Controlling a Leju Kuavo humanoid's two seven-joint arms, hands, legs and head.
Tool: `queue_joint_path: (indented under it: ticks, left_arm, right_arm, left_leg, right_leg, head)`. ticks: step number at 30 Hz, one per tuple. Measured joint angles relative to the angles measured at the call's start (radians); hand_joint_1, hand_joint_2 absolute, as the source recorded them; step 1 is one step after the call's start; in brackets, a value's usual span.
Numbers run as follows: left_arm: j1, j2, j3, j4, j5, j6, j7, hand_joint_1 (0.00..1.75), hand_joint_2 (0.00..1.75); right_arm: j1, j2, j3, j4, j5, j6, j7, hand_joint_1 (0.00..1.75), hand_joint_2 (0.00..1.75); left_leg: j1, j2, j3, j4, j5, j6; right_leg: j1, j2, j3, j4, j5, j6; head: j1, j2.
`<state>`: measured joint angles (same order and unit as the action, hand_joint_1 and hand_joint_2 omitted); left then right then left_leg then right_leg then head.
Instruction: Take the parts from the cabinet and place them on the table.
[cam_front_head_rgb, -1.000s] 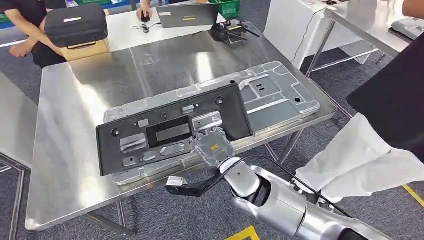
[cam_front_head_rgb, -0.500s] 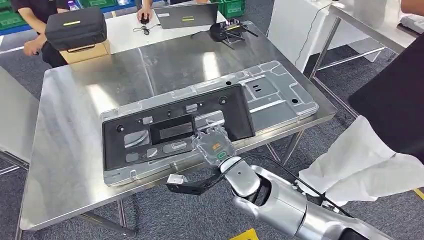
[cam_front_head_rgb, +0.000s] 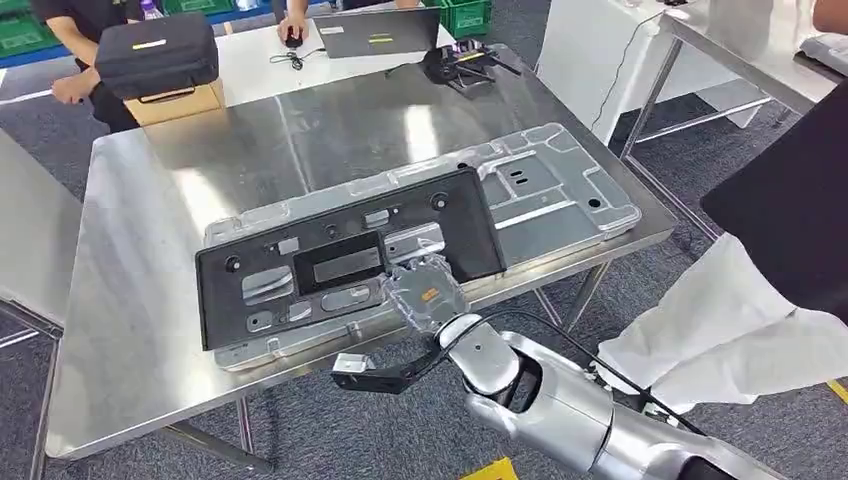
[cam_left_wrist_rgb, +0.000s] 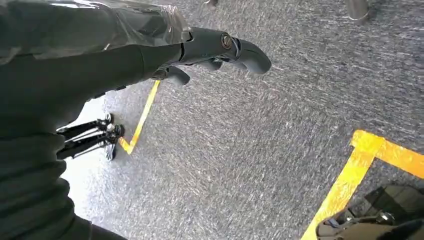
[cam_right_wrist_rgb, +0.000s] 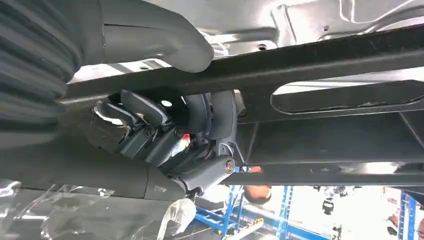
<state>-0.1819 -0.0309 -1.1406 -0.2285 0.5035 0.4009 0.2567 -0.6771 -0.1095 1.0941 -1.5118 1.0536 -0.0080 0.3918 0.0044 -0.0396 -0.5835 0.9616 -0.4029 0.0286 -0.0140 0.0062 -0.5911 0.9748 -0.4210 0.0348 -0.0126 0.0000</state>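
The right hand (cam_front_head_rgb: 428, 292) gripped the black panel (cam_front_head_rgb: 345, 265), fingers (cam_right_wrist_rgb: 150, 125) curled round its near edge; the left hand (cam_left_wrist_rgb: 220, 47) hung empty. Letting go early would probably slide the panel off the silver plate (cam_front_head_rgb: 560, 185) toward the counter (cam_front_head_rgb: 140, 330) edge.

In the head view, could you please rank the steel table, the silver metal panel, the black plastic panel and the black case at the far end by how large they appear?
Largest to smallest, as they appear:
1. steel table
2. silver metal panel
3. black plastic panel, partly covering the silver one
4. black case; it sits farther from the camera, so its true size is unsure.
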Motion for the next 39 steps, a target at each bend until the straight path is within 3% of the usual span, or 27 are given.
queue_joint_path:
  ticks: [6,7,8,9,11,12,13,14,16,17,18,19,22,23,24,25,27,28,29,30,32,33,34,36,37,38,39]
  left_arm:
    - [0.000,0.000,0.000,0.000,0.000,0.000,0.000,0.00,1.75]
    - [0.000,0.000,0.000,0.000,0.000,0.000,0.000,0.00,1.75]
    - [0.001,-0.002,0.000,0.000,-0.001,0.000,0.000,0.00,1.75]
    - [0.000,-0.001,0.000,0.000,-0.001,0.001,0.000,0.00,1.75]
    - [-0.001,-0.002,0.000,0.000,0.000,0.001,0.000,0.00,1.75]
    - [0.001,-0.003,0.000,0.000,0.000,0.001,0.000,0.00,1.75]
    - [0.004,-0.003,0.000,0.000,0.000,0.001,0.000,0.00,1.75]
    - [0.005,-0.003,0.000,0.000,0.000,0.001,0.000,0.00,1.75]
    - [0.005,-0.003,0.000,0.000,0.000,0.001,0.000,0.00,1.75]
    - [0.004,-0.003,0.000,0.000,0.000,0.001,0.000,0.00,1.75]
    - [0.003,-0.002,0.001,0.000,0.000,0.001,0.000,0.00,1.75]
    - [0.003,-0.002,0.000,0.000,0.000,0.001,0.000,0.00,1.75]
    - [0.010,-0.003,0.000,0.000,-0.001,0.002,-0.002,0.00,1.75]
    - [0.011,-0.003,0.001,0.000,-0.001,0.002,-0.002,0.00,1.75]
    - [0.010,-0.003,0.001,0.000,-0.001,0.002,-0.002,0.00,1.75]
    - [0.006,-0.003,0.001,0.000,-0.001,0.002,-0.002,0.00,1.75]
    - [0.004,-0.003,0.001,0.000,-0.001,0.002,-0.002,0.00,1.75]
    - [0.005,-0.003,0.001,0.000,-0.001,0.002,-0.002,0.00,1.75]
    - [0.007,-0.003,0.001,0.000,-0.001,0.002,-0.003,0.00,1.75]
    - [0.008,-0.003,0.001,0.000,-0.001,0.002,-0.003,0.00,1.75]
    - [0.007,-0.003,0.001,0.000,-0.001,0.002,-0.003,0.00,1.75]
    - [0.005,-0.002,0.001,0.000,-0.001,0.002,-0.003,0.00,1.75]
    - [0.003,-0.002,0.001,0.000,-0.001,0.002,-0.003,0.00,1.75]
    - [0.003,-0.002,0.001,0.000,-0.002,0.001,-0.003,0.00,1.75]
    - [0.006,-0.003,0.001,0.000,-0.003,0.000,-0.003,0.00,1.75]
    - [0.006,-0.003,0.001,0.000,-0.006,-0.002,-0.003,0.00,1.75]
    - [0.006,-0.003,0.001,0.000,-0.008,-0.002,-0.002,0.00,1.75]
  right_arm:
    - [-0.001,0.003,0.006,0.000,0.003,0.000,0.002,1.75,1.75]
    - [-0.003,0.006,0.006,0.000,0.003,0.000,0.002,1.75,1.75]
    - [-0.002,0.006,0.007,0.000,0.003,0.000,0.003,1.75,1.75]
    - [-0.005,0.006,0.008,0.000,0.003,-0.001,0.003,1.75,1.75]
    - [-0.004,0.006,0.010,0.000,0.003,-0.002,0.003,1.75,1.75]
    - [-0.002,0.005,0.011,0.000,0.003,-0.002,0.003,1.75,1.75]
    - [-0.001,0.005,0.013,0.000,0.003,-0.002,0.003,1.75,1.75]
    - [0.000,0.005,0.014,0.000,0.003,-0.002,0.003,1.75,1.75]
    - [-0.001,0.005,0.014,0.000,0.003,-0.002,0.003,1.75,1.75]
    - [-0.001,0.005,0.014,0.000,0.003,-0.002,0.003,1.75,1.75]
    - [-0.002,0.005,0.015,0.001,0.003,-0.002,0.003,1.75,1.75]
    - [-0.002,0.007,0.016,0.001,0.003,-0.002,0.003,1.75,1.75]
    - [-0.002,0.008,0.018,0.002,0.003,-0.002,0.003,1.75,1.75]
    - [-0.003,0.010,0.018,0.002,0.003,-0.002,0.003,1.75,1.75]
    - [-0.003,0.011,0.018,0.002,0.003,-0.002,0.003,1.75,1.75]
    - [-0.003,0.011,0.018,0.002,0.003,-0.002,0.003,1.75,1.75]
    - [-0.003,0.010,0.018,0.003,0.003,-0.002,0.003,1.75,1.75]
    - [-0.002,0.010,0.018,0.005,0.003,-0.002,0.003,1.75,1.75]
    - [-0.002,0.010,0.019,0.006,0.003,-0.002,0.003,1.75,1.75]
    - [-0.003,0.010,0.019,0.006,0.003,-0.002,0.003,1.75,1.75]
    - [-0.004,0.011,0.019,0.006,0.003,-0.002,0.002,1.75,1.75]
    - [-0.005,0.011,0.019,0.006,0.003,-0.002,0.002,1.75,1.75]
    - [-0.007,0.011,0.019,0.006,0.003,-0.002,0.002,1.75,1.75]
    - [-0.006,0.011,0.019,0.006,0.003,-0.002,0.002,1.75,1.75]
    - [-0.008,0.011,0.019,0.006,0.003,-0.002,0.002,1.75,1.75]
    - [-0.008,0.011,0.019,0.006,0.003,-0.002,0.002,1.75,1.75]
    - [-0.007,0.011,0.019,0.006,0.003,-0.002,0.002,1.75,1.75]
  left_leg:
    - [-0.005,0.000,-0.005,0.007,-0.005,0.013]
    - [0.000,-0.001,0.004,-0.010,0.003,0.019]
    - [0.008,-0.002,0.017,-0.023,0.011,0.019]
    - [0.013,-0.001,0.023,-0.029,0.013,0.025]
    - [0.015,-0.006,0.024,-0.028,0.013,0.025]
    - [0.016,-0.009,0.023,-0.028,0.012,0.024]
    - [0.019,-0.015,0.023,-0.027,0.012,0.023]
    - [0.023,-0.021,0.023,-0.027,0.010,0.019]
    - [0.036,-0.042,0.024,-0.019,0.004,0.002]
    - [0.041,-0.052,0.023,-0.009,-0.002,-0.009]
    - [0.034,-0.058,0.013,-0.003,-0.007,-0.021]
    - [0.035,-0.064,0.010,0.001,-0.007,-0.025]
    - [0.045,-0.080,0.008,-0.011,-0.001,-0.040]
    - [0.044,-0.045,0.006,0.003,-0.008,-0.040]
    - [0.036,0.003,-0.019,0.050,-0.033,-0.039]
    - [0.033,0.019,-0.055,0.124,-0.070,-0.038]
    - [0.029,0.024,-0.139,0.294,-0.134,-0.034]
    - [0.025,0.024,-0.162,0.339,-0.139,-0.028]
    - [0.021,0.024,-0.160,0.326,-0.121,-0.021]
    - [0.016,0.024,-0.133,0.268,-0.085,-0.012]
    - [-0.001,0.029,-0.048,0.088,0.001,0.017]
    - [-0.012,0.046,-0.021,0.032,0.001,0.037]
    - [-0.017,0.049,-0.018,0.016,-0.001,0.037]
    - [-0.024,0.044,-0.020,0.018,-0.002,0.037]
    - [-0.017,0.041,-0.013,0.011,0.005,0.012]
    - [-0.017,0.039,-0.015,0.012,0.005,0.006]
    - [-0.018,0.038,-0.016,0.013,0.004,0.007]
  right_leg:
    - [-0.004,0.000,0.002,-0.004,0.003,0.009]
    - [0.003,-0.001,0.006,-0.008,0.001,0.016]
    - [-0.001,-0.002,0.006,0.006,-0.008,0.018]
    - [0.001,-0.001,-0.011,0.045,-0.037,0.020]
    - [-0.003,-0.001,-0.088,0.211,-0.119,0.028]
    - [-0.006,-0.001,-0.123,0.278,-0.142,0.033]
    - [-0.009,-0.001,-0.139,0.304,-0.139,0.037]
    - [-0.014,-0.001,-0.128,0.278,-0.114,0.042]
    - [-0.025,0.003,-0.043,0.113,-0.026,0.056]
    - [-0.037,0.028,0.006,0.022,0.006,0.066]
    - [-0.031,0.065,0.015,0.008,-0.018,0.070]
    - [-0.031,0.049,0.010,0.007,-0.013,0.043]
    - [-0.024,0.026,0.007,0.014,-0.015,0.011]
    - [-0.024,0.019,0.009,0.012,-0.013,0.003]
    - [-0.021,0.014,0.010,0.012,-0.014,-0.003]
    - [-0.016,0.006,0.010,0.012,-0.015,-0.008]
    - [-0.007,-0.009,0.009,0.013,-0.018,-0.013]
    - [-0.003,-0.014,0.010,0.013,-0.020,-0.016]
    - [0.002,-0.018,0.012,0.013,-0.021,-0.018]
    - [0.006,-0.021,0.014,0.013,-0.022,-0.020]
    - [0.014,-0.025,0.022,0.012,-0.025,-0.024]
    - [0.014,-0.028,0.022,0.011,-0.026,-0.023]
    - [0.020,-0.030,0.019,0.012,-0.028,-0.020]
    - [0.012,-0.037,0.018,0.011,-0.028,-0.011]
    - [0.019,-0.037,0.017,0.016,-0.033,-0.020]
    - [0.017,-0.038,0.016,0.014,-0.030,-0.023]
    - [0.016,-0.038,0.017,0.012,-0.028,-0.021]
  head:
    - [0.000,0.000]
    - [0.000,0.000]
    - [0.000,0.000]
    - [0.003,0.000]
    - [0.004,0.000]
    - [0.004,0.000]
    - [0.004,0.000]
    - [0.004,0.000]
    - [0.004,0.000]
    - [0.004,0.000]
    - [0.005,0.000]
    - [0.005,0.000]
    - [0.003,0.000]
    - [0.003,0.000]
    - [0.000,0.000]
    - [0.000,0.000]
    - [-0.001,0.000]
    - [-0.001,0.000]
    - [-0.001,0.000]
    - [-0.001,0.000]
    - [-0.001,0.000]
    - [0.000,0.000]
    - [0.000,0.000]
    - [-0.001,0.000]
    - [0.001,0.000]
    - [0.000,0.000]
    - [0.000,0.000]
